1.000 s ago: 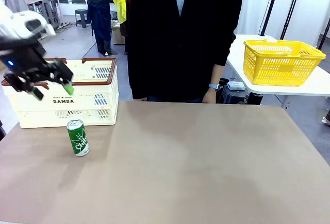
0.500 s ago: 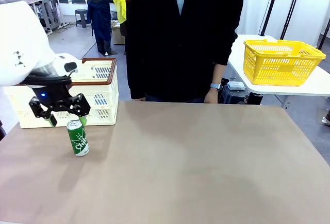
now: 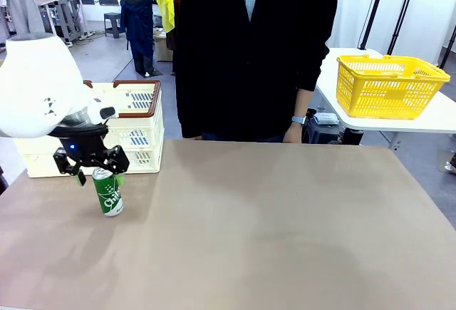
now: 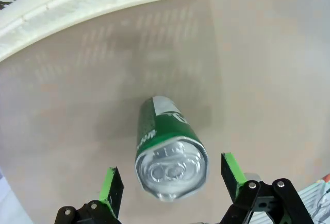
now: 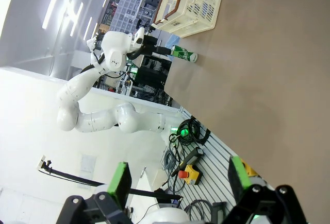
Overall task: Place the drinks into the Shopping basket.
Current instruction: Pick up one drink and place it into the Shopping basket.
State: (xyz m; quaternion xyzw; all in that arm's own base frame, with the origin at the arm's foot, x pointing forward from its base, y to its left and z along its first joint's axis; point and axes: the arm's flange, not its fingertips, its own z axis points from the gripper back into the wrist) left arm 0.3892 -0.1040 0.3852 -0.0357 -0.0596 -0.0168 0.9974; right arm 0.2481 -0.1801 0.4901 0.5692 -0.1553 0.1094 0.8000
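Observation:
One green drink can [image 3: 107, 192] with white lettering and a silver top stands upright on the brown table, just in front of the cream Shopping basket [image 3: 135, 121] marked DAMDA. My left gripper [image 3: 99, 176] hangs open straight over the can's top, one green pad on each side of it. From the left wrist view the can [image 4: 167, 144] rises between the open fingers [image 4: 111, 190], with the basket's wall [image 4: 103, 0] beyond. My right gripper [image 5: 178, 183] is open and holds nothing; its view takes in the can [image 5: 183, 55] and the basket [image 5: 193, 2] far off.
A person in a dark jacket [image 3: 249, 46] stands at the far edge of the table, hands down. A yellow mesh basket [image 3: 388, 85] sits on a white side table at the right. The brown tabletop [image 3: 285, 231] stretches bare to the right of the can.
My left gripper has come down from in front of the basket's rim and moved right, ending over the top of the green can. The can has not moved.

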